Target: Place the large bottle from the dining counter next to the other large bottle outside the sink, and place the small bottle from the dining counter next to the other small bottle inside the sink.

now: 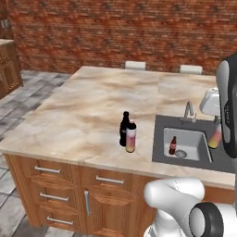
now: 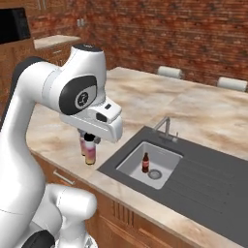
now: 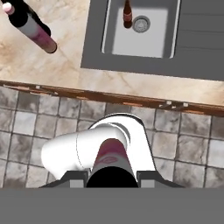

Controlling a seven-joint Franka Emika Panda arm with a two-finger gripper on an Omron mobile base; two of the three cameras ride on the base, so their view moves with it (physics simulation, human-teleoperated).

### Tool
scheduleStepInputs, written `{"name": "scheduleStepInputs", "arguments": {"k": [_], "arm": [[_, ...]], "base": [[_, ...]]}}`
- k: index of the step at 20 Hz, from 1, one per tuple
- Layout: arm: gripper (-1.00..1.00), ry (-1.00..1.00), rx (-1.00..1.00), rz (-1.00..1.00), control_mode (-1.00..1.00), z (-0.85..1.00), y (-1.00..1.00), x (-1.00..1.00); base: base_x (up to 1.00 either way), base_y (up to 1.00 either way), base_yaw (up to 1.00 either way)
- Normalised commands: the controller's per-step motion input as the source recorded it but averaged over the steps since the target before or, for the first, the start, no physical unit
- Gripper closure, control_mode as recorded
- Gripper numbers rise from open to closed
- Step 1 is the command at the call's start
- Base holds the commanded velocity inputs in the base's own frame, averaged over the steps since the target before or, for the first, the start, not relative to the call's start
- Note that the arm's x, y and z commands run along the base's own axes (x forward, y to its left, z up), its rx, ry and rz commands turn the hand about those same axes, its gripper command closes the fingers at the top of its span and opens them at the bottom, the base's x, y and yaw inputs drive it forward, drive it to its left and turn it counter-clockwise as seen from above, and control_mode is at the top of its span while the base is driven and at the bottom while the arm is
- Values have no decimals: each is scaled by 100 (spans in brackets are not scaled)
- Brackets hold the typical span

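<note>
My gripper is shut on the small bottle, whose dark cap sits between the fingers. It hangs over the floor in front of the counter, and in the left base view the small bottle shows beside the arm. The large bottle stands upright right next to the other large bottle, which is black, on the dining counter left of the sink. The other small bottle is brown and stands inside the basin by the drain. The hand view looks down on the sink and the brown bottle.
A curved tap rises behind the basin. Wooden drawers and a cabinet door front the counter. Grey floor tiles and my own base lie below the hand. Two pale stool tops sit at the far edge before a brick wall.
</note>
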Motion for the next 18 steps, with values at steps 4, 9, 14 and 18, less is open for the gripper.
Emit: {"name": "scheduleStepInputs", "arguments": {"k": [4,9,14,18], "arm": [[100,0,0,0,100,0,0,0],[100,0,0,0,100,0,0,0],[100,0,0,0,100,0,0,0],[100,0,0,0,100,0,0,0]], "base": [[0,0,-25],[0,0,-25],[0,0,-25],[0,0,-25]]}}
